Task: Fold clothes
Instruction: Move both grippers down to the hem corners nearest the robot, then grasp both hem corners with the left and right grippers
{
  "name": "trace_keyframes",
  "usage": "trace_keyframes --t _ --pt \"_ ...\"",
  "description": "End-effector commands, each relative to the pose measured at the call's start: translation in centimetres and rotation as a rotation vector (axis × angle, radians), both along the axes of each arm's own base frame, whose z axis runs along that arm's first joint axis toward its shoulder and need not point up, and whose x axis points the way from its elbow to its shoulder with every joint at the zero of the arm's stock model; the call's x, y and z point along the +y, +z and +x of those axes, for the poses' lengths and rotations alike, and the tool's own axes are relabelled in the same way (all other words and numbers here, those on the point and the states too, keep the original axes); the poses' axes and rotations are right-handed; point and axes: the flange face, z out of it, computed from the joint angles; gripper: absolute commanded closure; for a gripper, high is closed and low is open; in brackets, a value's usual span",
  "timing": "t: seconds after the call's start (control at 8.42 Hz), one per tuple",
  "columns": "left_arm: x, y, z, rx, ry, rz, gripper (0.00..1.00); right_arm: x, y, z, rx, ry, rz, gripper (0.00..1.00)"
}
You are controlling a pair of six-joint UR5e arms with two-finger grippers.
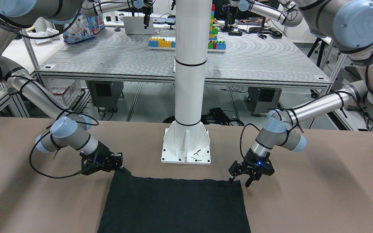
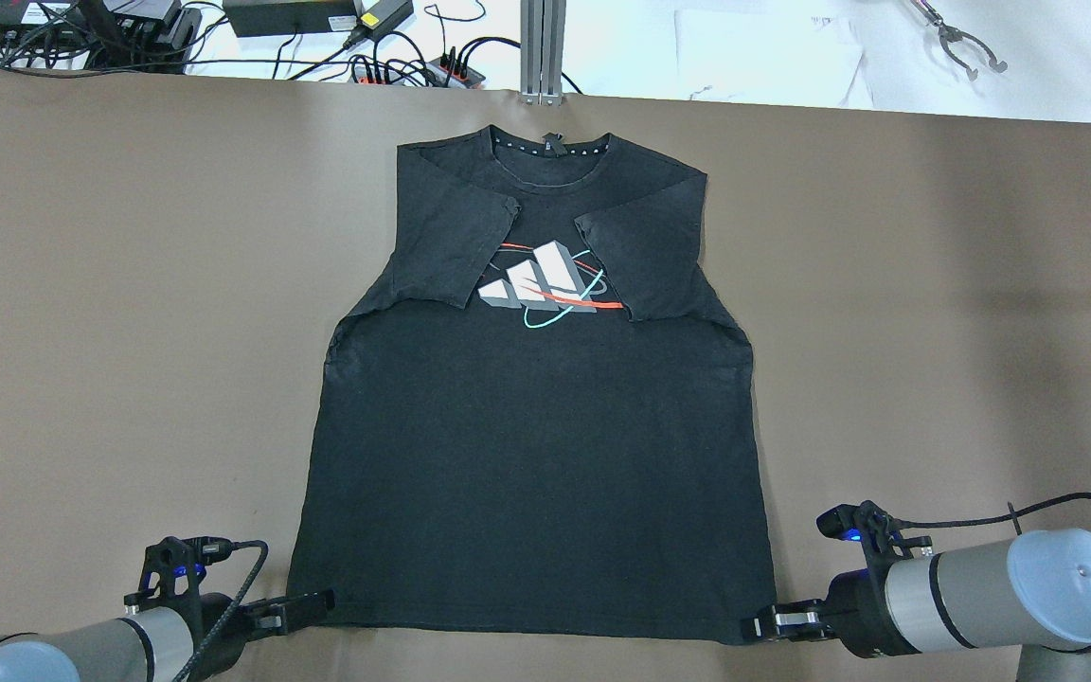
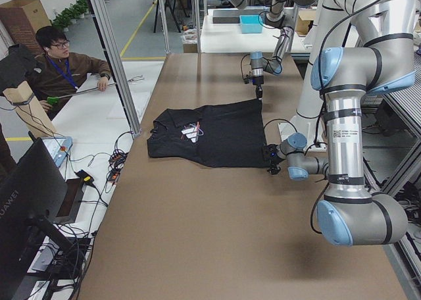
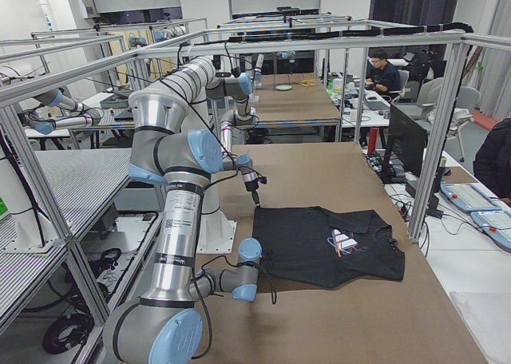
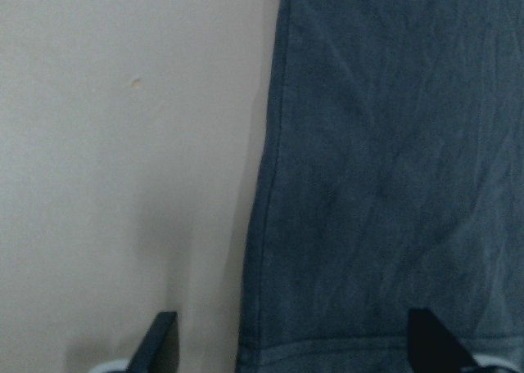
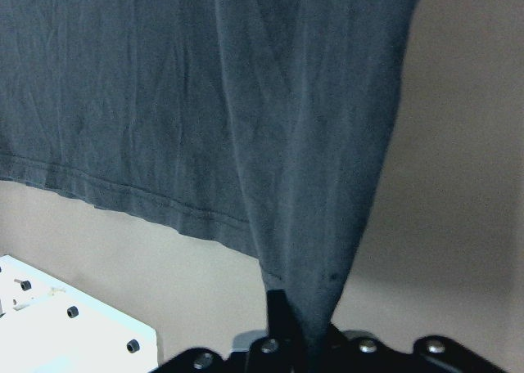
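My right pincer (image 1: 120, 166) is gripping a hem corner of the black T-shirt (image 2: 536, 455), jaws closed on it, and holding it raised a little off the brown table (image 2: 129, 284) at the overhead view's lower right. My left pincer (image 1: 239, 182) is gaping wide, gripping nothing, over the other hem corner at lower left. The shirt is lying flat mid-frame, collar toward the top, sleeves folded in over its print (image 2: 545, 284).

You've got clothes (image 2: 536, 455) black | its chest print (image 2: 545, 284) white and grey bars, red and teal strokes | table (image 2: 129, 284) plain brown | post (image 1: 189, 81) white, black bands
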Motion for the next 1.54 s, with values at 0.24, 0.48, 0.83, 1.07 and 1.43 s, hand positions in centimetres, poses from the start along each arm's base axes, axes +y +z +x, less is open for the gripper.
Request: trace_keyframes --t 0.24,0.48,0.83,1.07,1.43 --pt "0.9 -1.0 0.5 0.018 0.007 0.008 1.0 0.0 0.0 0.1 -0.002 -0.001 0.0 1.0" --pt "0.9 -1.2 0.6 0.023 0.018 0.004 1.0 0.0 0.0 0.2 -0.002 0.002 0.001 1.0" --pt "0.0 -4.7 -2.9 0.1 0.087 -0.019 1.0 1.0 -1.4 1.7 -0.027 -0.042 -0.002 1.0" --pt "-1.6 -8.0 -7.1 0.18 0.192 -0.046 1.0 3.0 -4.2 4.9 -0.074 -0.093 -0.028 1.0" --pt "0.3 -12.9 -13.2 0.284 0.287 -0.032 1.0 5.2 -5.8 8.3 -0.214 -0.167 -0.125 1.0"
